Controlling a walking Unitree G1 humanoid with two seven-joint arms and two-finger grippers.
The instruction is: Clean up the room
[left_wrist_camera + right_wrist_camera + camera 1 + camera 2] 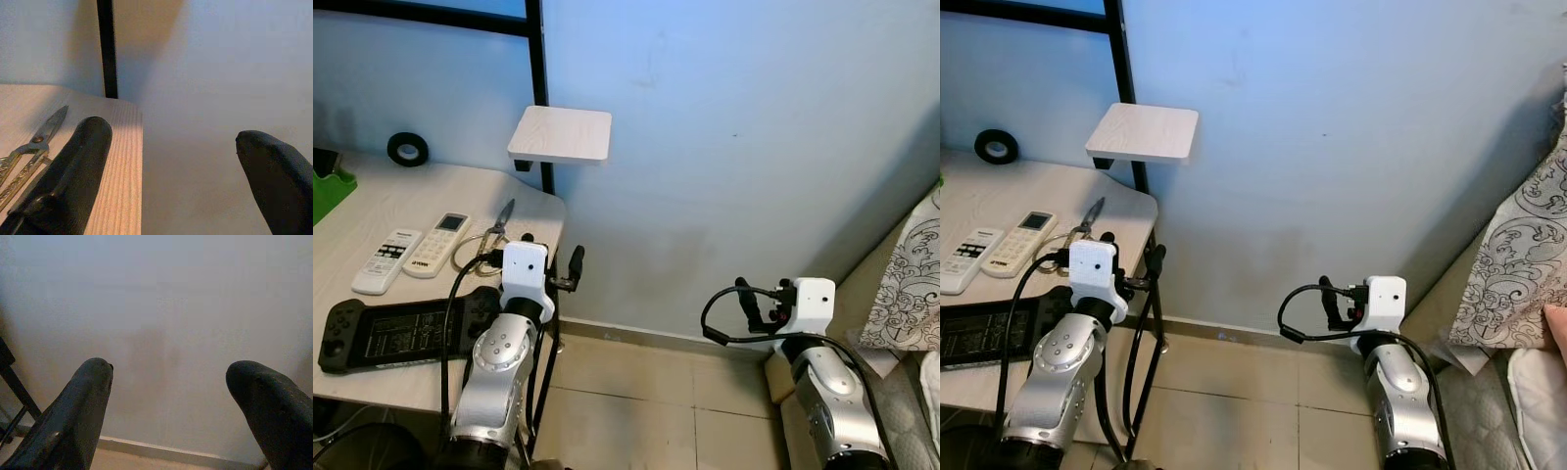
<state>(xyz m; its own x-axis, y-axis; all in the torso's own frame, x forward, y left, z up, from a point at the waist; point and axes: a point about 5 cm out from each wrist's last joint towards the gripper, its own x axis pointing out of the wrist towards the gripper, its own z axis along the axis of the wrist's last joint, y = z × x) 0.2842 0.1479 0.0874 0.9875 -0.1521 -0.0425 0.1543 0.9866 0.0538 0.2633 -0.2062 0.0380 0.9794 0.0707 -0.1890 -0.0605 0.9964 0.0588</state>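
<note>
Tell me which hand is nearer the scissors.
Left. The left hand is open at the desk's corner, right beside the scissors. The right hand is open over the floor, facing the wall, well away from them.

desk [372,201]: pale wood grain (matt) | scissors [34,144]: metal | fingers [73,171]: matt black

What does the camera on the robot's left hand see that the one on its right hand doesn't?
The left wrist view alone has the scissors lying on the wooden desk and a black upright post. The right wrist view alone has the floor with its baseboard. Both have the pale blue wall and two black fingers held apart, the left gripper and the right gripper, neither holding anything.
</note>
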